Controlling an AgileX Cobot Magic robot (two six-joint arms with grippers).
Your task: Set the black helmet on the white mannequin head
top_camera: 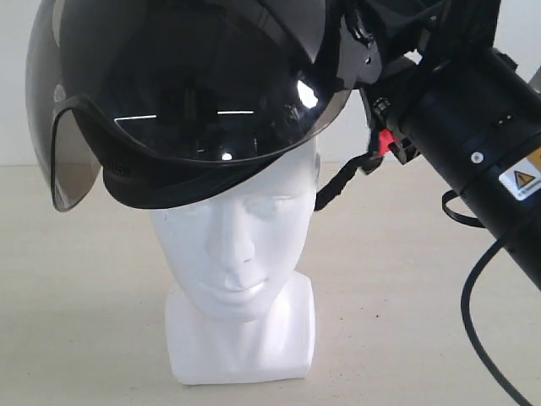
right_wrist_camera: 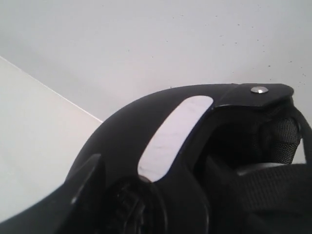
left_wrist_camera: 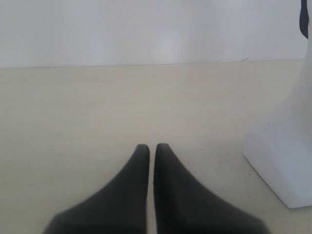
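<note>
Centre frame, the helmet sits on the head, placement apparently all but done. Upper right, the right gripper meets its rim, grip impossible to tell. The left gripper is pinched together, empty. Next: a clean release without tipping it.

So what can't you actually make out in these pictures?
1. Exterior view: the top of the helmet is cut off by the upper edge, and the helmet covers the crown of the head, so how deep it sits is hidden.
2. Exterior view: the fingertips of the right gripper are lost behind the helmet's side; open or gripping, unclear.
3. Left wrist view: only the head's base shows; the edge cuts off the rest.
</note>
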